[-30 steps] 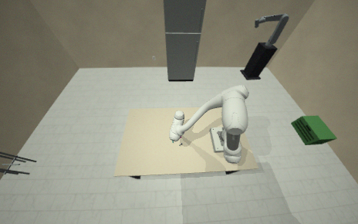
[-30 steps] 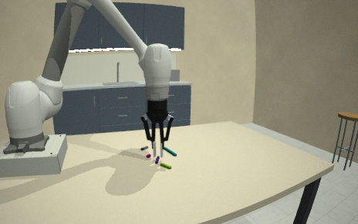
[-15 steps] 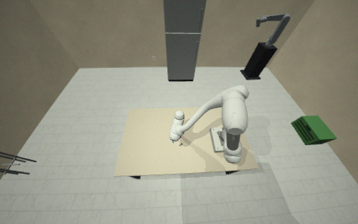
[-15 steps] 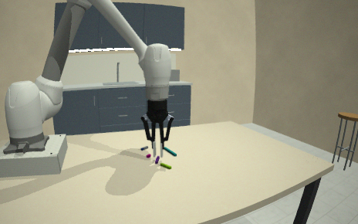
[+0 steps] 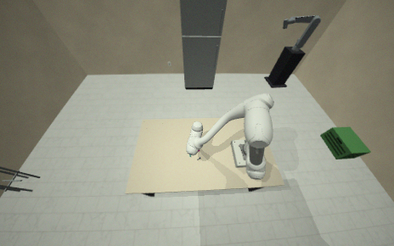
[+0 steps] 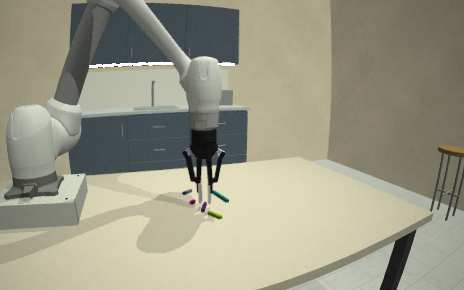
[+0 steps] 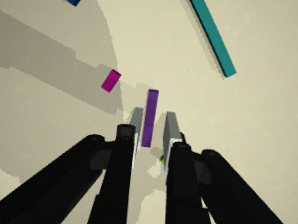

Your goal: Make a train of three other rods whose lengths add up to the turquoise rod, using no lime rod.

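My gripper (image 6: 205, 201) (image 7: 153, 123) points down with its fingers a little apart, empty, above the purple rod. The purple rod (image 6: 204, 206) (image 7: 150, 118) lies on the table and shows between the fingertips in the wrist view. The magenta rod (image 6: 192, 202) (image 7: 111, 81) lies apart from it, tilted. The turquoise rod (image 6: 220, 196) (image 7: 215, 37) lies on the other side. The lime rod (image 6: 215, 215) (image 7: 163, 160) is mostly hidden by a finger in the wrist view. A blue rod (image 6: 184, 193) (image 7: 73, 2) lies farther off, cut by the wrist view's edge; a greyish part beside it is too small to tell.
The wooden table (image 5: 161, 174) (image 6: 320, 215) carries the rods and the arm's pale base block (image 5: 239, 159) (image 6: 75, 200). The arm's shadow falls across the table near the magenta rod. A stool (image 6: 450, 151) stands beyond the table.
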`<state>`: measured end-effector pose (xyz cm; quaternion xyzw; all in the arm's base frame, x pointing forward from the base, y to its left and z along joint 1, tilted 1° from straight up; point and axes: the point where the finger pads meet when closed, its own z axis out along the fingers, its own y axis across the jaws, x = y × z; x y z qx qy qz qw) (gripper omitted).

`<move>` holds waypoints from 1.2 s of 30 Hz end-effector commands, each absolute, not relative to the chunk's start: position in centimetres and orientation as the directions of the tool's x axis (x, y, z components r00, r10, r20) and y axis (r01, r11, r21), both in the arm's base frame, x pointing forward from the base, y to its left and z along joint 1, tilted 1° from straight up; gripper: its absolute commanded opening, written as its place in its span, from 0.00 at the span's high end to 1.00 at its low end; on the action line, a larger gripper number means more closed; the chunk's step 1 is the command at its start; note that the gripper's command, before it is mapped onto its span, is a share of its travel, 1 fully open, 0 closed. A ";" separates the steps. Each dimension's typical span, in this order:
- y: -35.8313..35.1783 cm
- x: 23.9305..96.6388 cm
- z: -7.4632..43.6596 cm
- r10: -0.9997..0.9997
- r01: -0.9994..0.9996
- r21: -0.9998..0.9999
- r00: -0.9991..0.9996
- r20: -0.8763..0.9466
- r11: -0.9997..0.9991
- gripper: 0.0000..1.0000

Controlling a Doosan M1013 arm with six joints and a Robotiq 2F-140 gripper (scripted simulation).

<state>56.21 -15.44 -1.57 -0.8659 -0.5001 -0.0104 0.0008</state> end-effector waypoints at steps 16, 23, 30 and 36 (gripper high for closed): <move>-15.4 55.8 -1.9 0.864 0.864 0.003 0.503 0.021 -0.503 0.85; -15.4 55.8 -1.9 0.864 0.864 0.003 0.503 0.021 -0.503 0.85; -15.4 55.5 -1.9 0.864 0.864 0.003 0.503 0.021 -0.503 0.85; -15.4 55.4 -1.9 0.864 0.864 0.003 0.503 0.021 -0.503 0.85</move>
